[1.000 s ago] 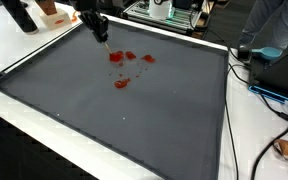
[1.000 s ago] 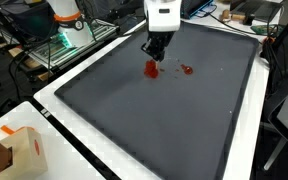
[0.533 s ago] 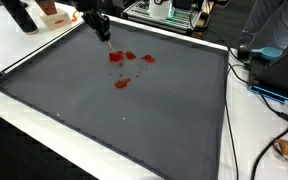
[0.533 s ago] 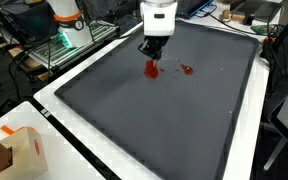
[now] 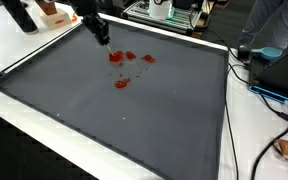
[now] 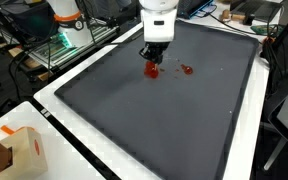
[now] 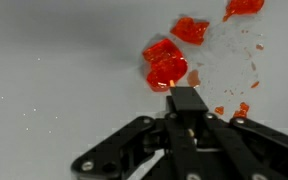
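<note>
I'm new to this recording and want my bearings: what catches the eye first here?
Bright red pieces stand out at once, scattered on a big dark grey mat toward the end where the arm stands. The gripper hangs right over one clump of them, and the wrist view shows its fingers drawn together just short of the nearest red piece.

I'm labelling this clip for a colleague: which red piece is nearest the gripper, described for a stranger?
Find the dark grey mat on the white table, then the scatter of red bits at the arm's end. It is the red piece right at the gripper tip; the others lie farther off.
</note>
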Controlling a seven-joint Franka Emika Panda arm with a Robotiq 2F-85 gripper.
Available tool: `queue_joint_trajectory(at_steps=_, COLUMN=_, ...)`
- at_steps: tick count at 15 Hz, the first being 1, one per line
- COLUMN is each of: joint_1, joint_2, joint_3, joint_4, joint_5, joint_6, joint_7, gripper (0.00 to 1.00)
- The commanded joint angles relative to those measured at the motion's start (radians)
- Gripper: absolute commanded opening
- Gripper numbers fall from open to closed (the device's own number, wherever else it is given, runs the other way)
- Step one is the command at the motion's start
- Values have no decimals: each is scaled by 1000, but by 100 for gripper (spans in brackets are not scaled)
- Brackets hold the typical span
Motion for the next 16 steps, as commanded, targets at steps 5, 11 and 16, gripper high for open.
queue_joint_trajectory(at_steps=5, joint_1=2, joint_2=41, joint_3=-5, joint_4=-16, joint_5=-2, joint_6=52, joint_7=9, gripper=3)
queue_joint_trajectory(at_steps=11, joint_1=0, joint_2=62, joint_3=-5, joint_4=-4, joint_5=1, joint_6=27, joint_7=15, gripper=3)
queue_joint_trajectory(at_steps=16, joint_1=-1, joint_2=56, joint_3=-6, joint_4=-1, joint_5=1, joint_6=12, joint_7=23, gripper=3)
